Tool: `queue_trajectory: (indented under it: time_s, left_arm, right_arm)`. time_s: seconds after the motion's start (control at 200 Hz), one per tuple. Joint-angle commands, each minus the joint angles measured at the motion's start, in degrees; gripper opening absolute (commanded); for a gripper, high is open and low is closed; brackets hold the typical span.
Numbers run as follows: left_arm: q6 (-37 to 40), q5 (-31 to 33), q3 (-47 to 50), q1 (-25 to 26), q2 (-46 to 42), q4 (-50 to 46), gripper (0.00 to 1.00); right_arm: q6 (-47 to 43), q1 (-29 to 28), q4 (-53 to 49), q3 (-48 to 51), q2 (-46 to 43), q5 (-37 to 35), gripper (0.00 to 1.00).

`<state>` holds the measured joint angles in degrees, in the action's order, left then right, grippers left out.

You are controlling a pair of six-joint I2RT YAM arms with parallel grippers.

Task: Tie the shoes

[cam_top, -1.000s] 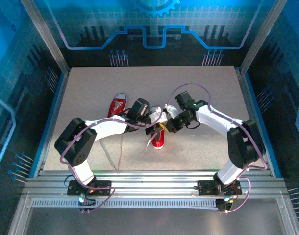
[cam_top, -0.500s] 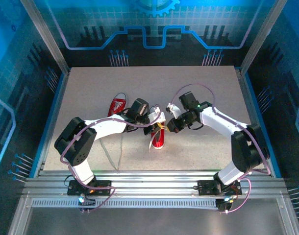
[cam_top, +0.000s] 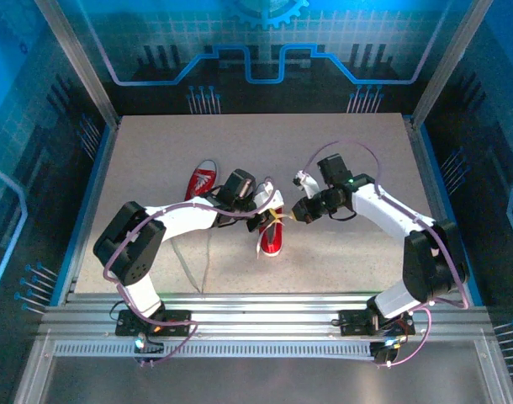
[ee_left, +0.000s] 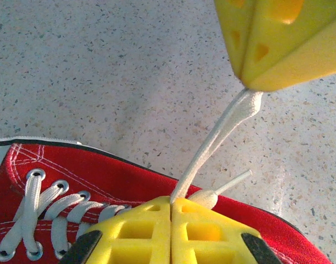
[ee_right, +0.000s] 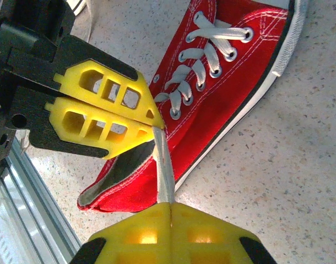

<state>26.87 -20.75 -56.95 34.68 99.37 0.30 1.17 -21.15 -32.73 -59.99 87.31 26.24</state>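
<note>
One red shoe (cam_top: pixel 272 238) lies mid-table with its toe toward the far side. My left gripper (cam_top: pixel 276 217) hovers over its heel end, shut on a white lace (ee_left: pixel 217 137). In the left wrist view the yellow jaws meet at the left gripper (ee_left: pixel 172 199) with the lace pinched between them and the lace's tipped end (ee_left: pixel 234 181) beside it. The right gripper (cam_top: pixel 295 216) is just to the right, also shut on that lace (ee_right: pixel 163 165). The short stretch between the two grippers is taut. The right gripper (ee_right: pixel 171 204) sits beside the shoe's (ee_right: pixel 223 93) open heel.
The other red shoe (cam_top: pixel 203 179) lies to the far left behind the left arm. A loose lace (cam_top: pixel 189 261) trails across the table toward the metal rails (cam_top: pixel 256 307) at the near edge. Blue walls enclose the table.
The left gripper has shut on the lace. The right gripper has drawn back to the right, away from the shoe, and the lace between the two grippers has pulled straight.
</note>
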Motion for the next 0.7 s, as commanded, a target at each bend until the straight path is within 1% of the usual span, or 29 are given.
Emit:
queue_trajectory:
  time_s: [0.0, 0.055, 0.15, 0.28, 0.395, 0.435, 0.485, 0.505, 0.52, 0.605, 0.695]
  left_arm:
    - [-1.89, 2.82, 1.38, -0.60, 0.30, -1.88, 0.07]
    - [-2.16, 3.00, 1.31, -0.59, 0.40, -1.95, 0.09]
    - [-2.44, 2.92, 1.50, -0.58, 0.62, -2.06, 0.17]
    - [-2.62, 2.52, 2.08, -0.60, 0.22, -1.60, 0.20]
    - [-2.68, 1.06, 2.13, -0.57, -0.76, -2.11, 0.27]
    - [-3.08, 0.50, 2.40, -0.59, -1.41, -1.63, 0.30]
    - [-4.00, 0.03, 2.58, -0.66, -2.55, -0.90, 0.34]
    - [-4.45, -0.09, 2.70, -0.73, -3.03, -0.62, 0.36]
    - [-4.79, -0.23, 2.78, -0.71, -3.45, -0.41, 0.37]
    - [-7.12, -0.44, 3.63, -0.81, -5.91, 1.54, 0.41]
    - [-10.44, -0.69, 5.52, -1.69, -8.65, 3.94, 0.43]
  right_arm:
    - [0.71, 1.63, -0.92, 0.23, -1.44, 1.36, 0.00]
    - [0.68, 2.09, -1.18, 0.12, -1.50, 1.29, 0.00]
    - [0.50, 2.71, -1.46, -0.23, -1.56, 1.27, 0.00]
    - [-0.02, 2.96, -1.17, -0.75, -1.26, 1.48, 0.00]
    - [1.25, 2.90, 1.68, 0.86, -2.84, 3.33, 0.00]
    - [2.24, 2.69, 3.84, 2.76, -3.97, 3.69, 0.07]
    - [3.38, 2.25, 5.91, 4.60, -5.04, 4.13, 0.11]
    - [3.89, 2.02, 6.62, 5.20, -5.32, 4.25, 0.16]
    - [4.35, 1.64, 7.25, 5.76, -5.44, 4.32, 0.21]
    - [5.57, -0.18, 8.81, 6.81, -4.68, 4.25, 0.32]
    - [6.66, -2.46, 9.82, 6.64, -2.76, 3.52, 0.37]
